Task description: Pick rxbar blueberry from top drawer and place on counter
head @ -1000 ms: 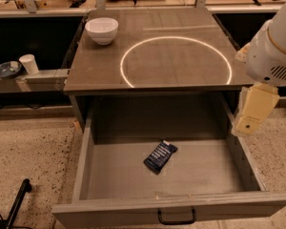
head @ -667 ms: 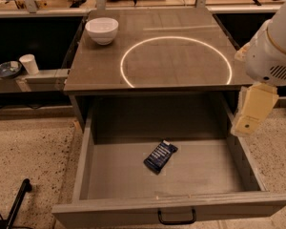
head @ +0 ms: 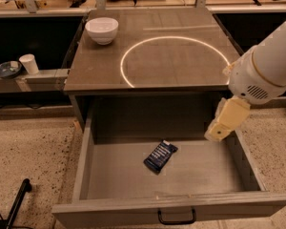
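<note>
The rxbar blueberry (head: 160,156), a dark navy bar with white print, lies flat and slanted on the floor of the open top drawer (head: 109,175), near its middle. The drawer is pulled fully out, with its black handle (head: 176,217) at the front. The counter (head: 100,66) above carries a bright circular ring (head: 175,61). My gripper (head: 218,131), cream-coloured on a white arm (head: 269,66), hangs over the drawer's right side, above and to the right of the bar and apart from it. It holds nothing.
A white bowl (head: 102,30) stands at the counter's back left corner. A pale side shelf (head: 43,75) at the left holds a white cup (head: 29,63) and a dark dish (head: 7,69). A black bar (head: 16,202) lies on the speckled floor at the lower left.
My arm and gripper have moved left and a little down, from beside the drawer's right wall to over its right side. The bar and bowl have not moved.
</note>
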Available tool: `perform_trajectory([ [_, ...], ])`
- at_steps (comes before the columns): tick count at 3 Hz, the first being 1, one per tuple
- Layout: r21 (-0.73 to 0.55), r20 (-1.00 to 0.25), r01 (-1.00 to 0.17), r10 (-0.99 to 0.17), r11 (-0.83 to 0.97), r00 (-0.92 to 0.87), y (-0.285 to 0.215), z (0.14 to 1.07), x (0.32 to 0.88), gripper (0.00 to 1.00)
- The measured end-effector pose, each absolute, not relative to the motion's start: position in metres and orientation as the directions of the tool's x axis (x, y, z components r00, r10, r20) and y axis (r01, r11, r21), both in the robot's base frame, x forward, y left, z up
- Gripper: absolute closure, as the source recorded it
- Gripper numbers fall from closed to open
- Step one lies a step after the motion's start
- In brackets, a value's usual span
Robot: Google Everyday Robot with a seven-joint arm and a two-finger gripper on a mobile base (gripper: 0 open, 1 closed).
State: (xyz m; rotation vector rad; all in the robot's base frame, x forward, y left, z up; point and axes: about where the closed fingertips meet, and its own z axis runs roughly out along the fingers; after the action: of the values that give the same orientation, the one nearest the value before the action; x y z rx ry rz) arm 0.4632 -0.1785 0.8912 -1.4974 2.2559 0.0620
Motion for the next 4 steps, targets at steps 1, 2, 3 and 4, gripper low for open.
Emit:
perform_trajectory([
  [1, -0.163, -0.459, -0.855, -0.805, 0.492, -0.376, -0.157, 0.855, 0.470, 0.00],
  [2, -0.193, -0.523, -0.830, -0.771, 0.523, -0.364, -0.138, 0.833, 0.481, 0.00],
  [3, -0.192, -0.526, -0.833, -0.771, 0.519, -0.359, -0.134, 0.826, 0.483, 0.00],
  [4, -0.196, -0.531, -0.834, -0.771, 0.516, -0.352, -0.119, 0.792, 0.482, 0.00],
])
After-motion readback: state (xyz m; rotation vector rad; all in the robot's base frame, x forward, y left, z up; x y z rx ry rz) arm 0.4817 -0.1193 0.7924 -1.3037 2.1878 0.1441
